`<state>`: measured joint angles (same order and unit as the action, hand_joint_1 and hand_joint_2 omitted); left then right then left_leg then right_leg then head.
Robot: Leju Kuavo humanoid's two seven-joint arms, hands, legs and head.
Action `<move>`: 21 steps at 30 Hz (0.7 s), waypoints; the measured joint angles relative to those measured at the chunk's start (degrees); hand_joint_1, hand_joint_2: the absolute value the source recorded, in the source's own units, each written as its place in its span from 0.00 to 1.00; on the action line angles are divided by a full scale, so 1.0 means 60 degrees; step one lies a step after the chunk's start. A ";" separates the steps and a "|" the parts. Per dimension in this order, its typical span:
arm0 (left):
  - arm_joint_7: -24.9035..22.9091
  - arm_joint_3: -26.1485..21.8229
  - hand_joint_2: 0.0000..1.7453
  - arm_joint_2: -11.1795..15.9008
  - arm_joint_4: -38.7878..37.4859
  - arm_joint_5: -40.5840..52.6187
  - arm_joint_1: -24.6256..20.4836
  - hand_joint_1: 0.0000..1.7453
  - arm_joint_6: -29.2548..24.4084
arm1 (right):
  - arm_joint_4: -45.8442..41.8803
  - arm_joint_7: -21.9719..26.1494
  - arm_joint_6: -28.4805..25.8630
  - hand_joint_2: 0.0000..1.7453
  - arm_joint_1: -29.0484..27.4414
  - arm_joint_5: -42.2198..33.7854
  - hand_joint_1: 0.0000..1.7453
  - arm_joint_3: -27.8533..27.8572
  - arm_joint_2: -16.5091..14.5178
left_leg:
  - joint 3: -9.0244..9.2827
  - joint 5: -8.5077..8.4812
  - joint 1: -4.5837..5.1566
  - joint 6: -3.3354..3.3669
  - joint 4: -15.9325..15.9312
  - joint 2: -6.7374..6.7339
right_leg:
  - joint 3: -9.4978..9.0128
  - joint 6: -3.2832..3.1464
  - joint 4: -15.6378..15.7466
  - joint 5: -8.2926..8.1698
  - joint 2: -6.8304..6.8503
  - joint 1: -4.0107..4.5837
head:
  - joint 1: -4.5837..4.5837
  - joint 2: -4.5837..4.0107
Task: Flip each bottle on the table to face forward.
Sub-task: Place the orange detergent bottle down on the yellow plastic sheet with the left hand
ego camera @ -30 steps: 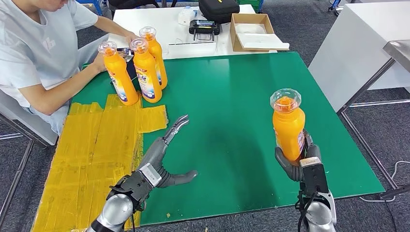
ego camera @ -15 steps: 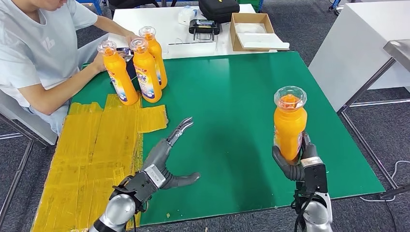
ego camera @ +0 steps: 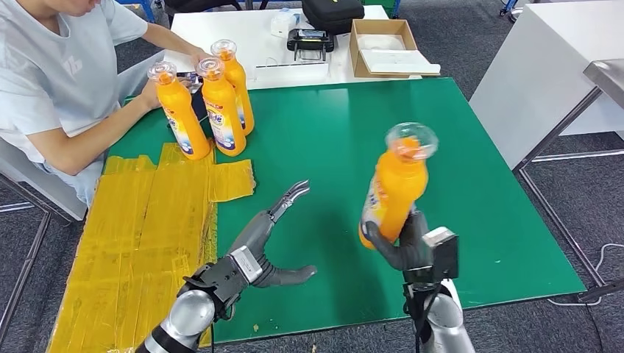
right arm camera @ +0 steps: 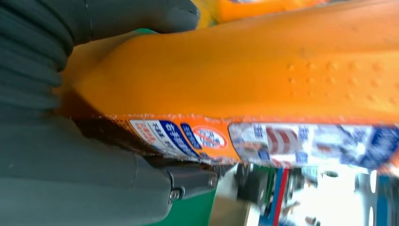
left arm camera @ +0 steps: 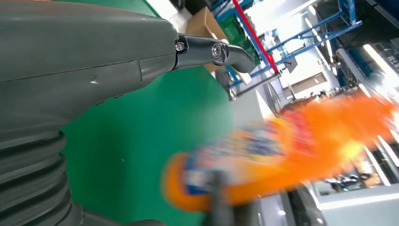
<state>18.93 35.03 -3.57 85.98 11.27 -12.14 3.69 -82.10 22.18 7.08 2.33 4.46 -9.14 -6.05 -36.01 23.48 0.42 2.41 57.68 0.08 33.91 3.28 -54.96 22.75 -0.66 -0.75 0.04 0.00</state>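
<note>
We see our right robot hand (ego camera: 407, 248) gripping a tilted orange bottle (ego camera: 394, 190), label showing; left robot hand (ego camera: 259, 248) spread empty beside it; three bottles (ego camera: 208, 103) beyond.

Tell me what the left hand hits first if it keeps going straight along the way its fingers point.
Probably nothing soon: the left hand points up-right over bare green table. The held bottle sits right of that line, though depth is unclear.

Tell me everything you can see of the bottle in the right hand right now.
The orange bottle looks like glossy plastic, with a clear domed cap on top and a blue, white and red label on its side. It is lifted off the green table and tilted, cap leaning to the robot's right. The right hand grips its lower part; nothing else touches it. The left wrist view shows it blurred.
</note>
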 joint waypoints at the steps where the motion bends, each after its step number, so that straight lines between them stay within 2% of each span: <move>1: -0.0050 0.0002 1.00 -0.0020 -0.0029 -0.0178 -0.0085 0.00 0.0034 | 0.0290 0.0109 -0.0179 1.00 0.0115 0.0334 1.00 -0.0345 -0.0121 | 0.0000 -0.0001 0.0000 -0.0001 0.0000 -0.0009 | 0.0006 -0.0001 -0.0003 -0.0001 -0.0001 0.0000 | 0.0002 0.0000; 4: -0.0169 0.0005 1.00 -0.0091 -0.0111 -0.0571 -0.0299 0.00 0.0081 | 0.1062 0.0364 -0.0757 1.00 0.0337 0.0618 1.00 -0.1377 -0.0468 | -0.0002 -0.0010 -0.0001 -0.0010 0.0000 0.0004 | 0.0016 -0.0003 -0.0011 0.0001 0.0005 0.0000 | 0.0008 0.0000; 9: -0.0273 -0.0006 1.00 -0.0108 -0.0290 -0.1003 -0.0469 0.00 0.0149 | 0.1760 0.0393 -0.0989 1.00 0.0628 0.0480 1.00 -0.2275 -0.0579 | -0.0010 -0.0019 -0.0002 -0.0014 0.0000 0.0021 | 0.0016 -0.0005 -0.0018 0.0004 0.0011 -0.0001 | 0.0002 0.0000; 21: -0.0761 -0.0116 1.00 -0.0142 -0.0713 -0.2447 -0.0920 0.00 0.0348 | 0.2457 0.0297 -0.1336 1.00 0.0871 0.0723 1.00 -0.3088 -0.0594 | -0.0011 -0.0020 0.0001 -0.0014 0.0000 0.0023 | 0.0018 -0.0004 -0.0017 0.0002 0.0012 -0.0004 | 0.0004 0.0000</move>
<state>14.36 34.33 -4.42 81.71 -3.41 -17.66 5.78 -67.36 23.96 -0.94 7.56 8.79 -27.67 -9.61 -36.07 23.36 0.43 2.33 57.68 0.21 34.01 3.26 -55.07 22.76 -0.59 -0.77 0.06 0.00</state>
